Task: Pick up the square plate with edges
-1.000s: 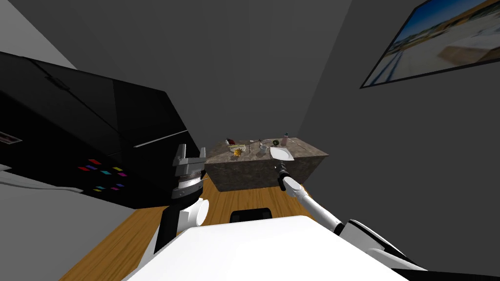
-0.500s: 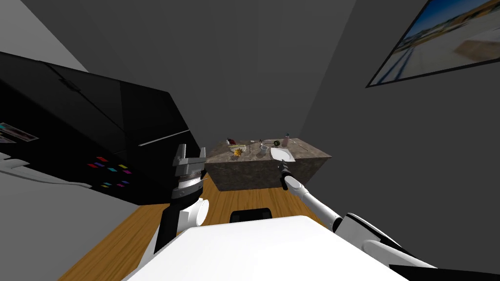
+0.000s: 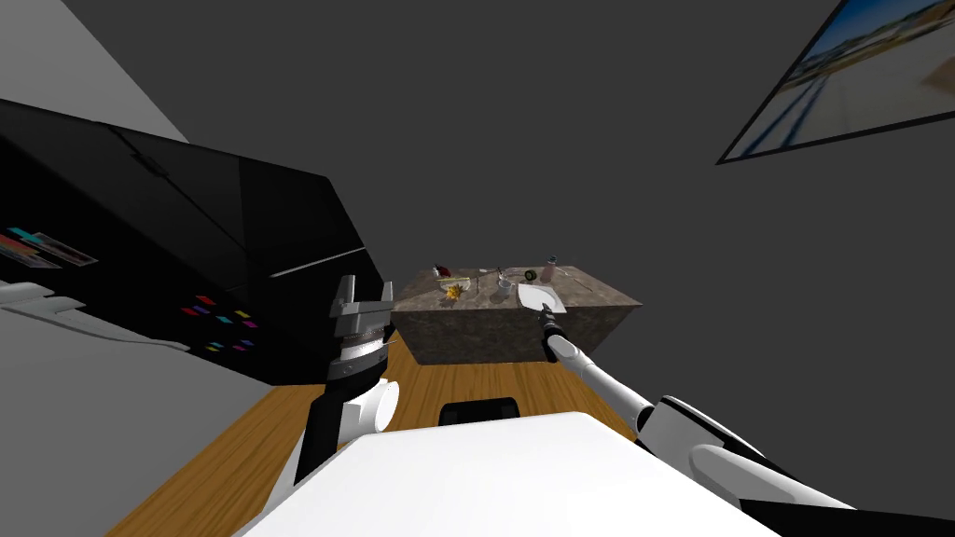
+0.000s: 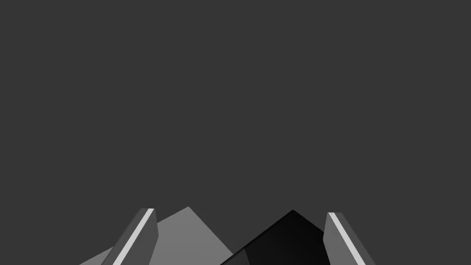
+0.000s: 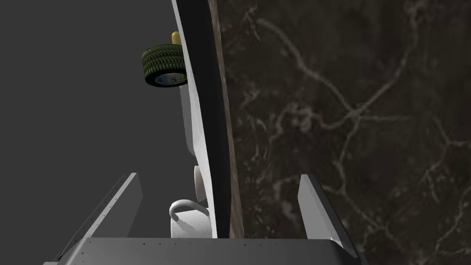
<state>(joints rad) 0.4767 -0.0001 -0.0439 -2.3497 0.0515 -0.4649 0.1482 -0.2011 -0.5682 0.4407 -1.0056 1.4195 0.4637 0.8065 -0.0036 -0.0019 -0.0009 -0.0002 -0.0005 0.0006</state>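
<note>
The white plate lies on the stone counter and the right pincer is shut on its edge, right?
No. The right pincer is open: the right wrist view shows its fingers standing apart, one either side of the white plate, not pressing it. The plate does lie on the stone counter.

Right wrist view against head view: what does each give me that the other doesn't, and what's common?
Right wrist view: the right gripper open, the white plate edge-on between its fingers; numbers on the green tyre-like wheel; the mug handle.
Head view: the left gripper, open, held up beside the black cabinet; the wooden floor; the wall picture; a yellow item and a bottle on the counter.
Shared: plate, mug, wheel, veined stone counter, right gripper at the plate's near edge.
</note>
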